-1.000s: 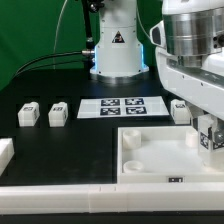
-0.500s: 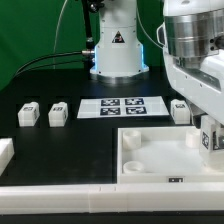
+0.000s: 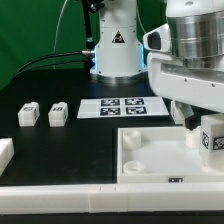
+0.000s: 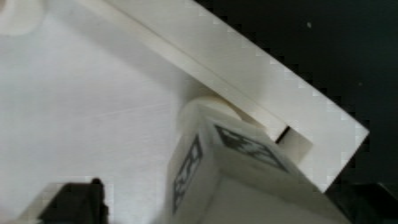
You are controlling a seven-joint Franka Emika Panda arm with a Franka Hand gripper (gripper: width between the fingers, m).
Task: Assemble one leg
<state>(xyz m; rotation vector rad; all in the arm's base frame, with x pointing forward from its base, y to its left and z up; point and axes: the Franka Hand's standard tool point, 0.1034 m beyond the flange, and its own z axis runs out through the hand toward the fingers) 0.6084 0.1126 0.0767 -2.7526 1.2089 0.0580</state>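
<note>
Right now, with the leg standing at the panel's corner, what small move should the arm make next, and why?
Probably stay low and turn the open gripper around the leg. The leg stands upright at the white panel's corner on the exterior view's right, and the gripper looks open, no longer clamping it, so turning lets it grip the leg again and screw it in further.

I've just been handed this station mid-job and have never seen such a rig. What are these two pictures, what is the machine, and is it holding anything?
The machine is a single robot arm with a two-finger gripper. The exterior view looks at the table from off the arm; the wrist view comes from a camera on the arm's wrist, looking down close. On the black table lie the large white panel with corner sockets, the flat marker board, and two spare legs at the exterior view's left. One leg, a small white block with a marker tag, stands at the panel's corner; the wrist view shows it close up. The jaws look open, so the leg appears released, not held.
</note>
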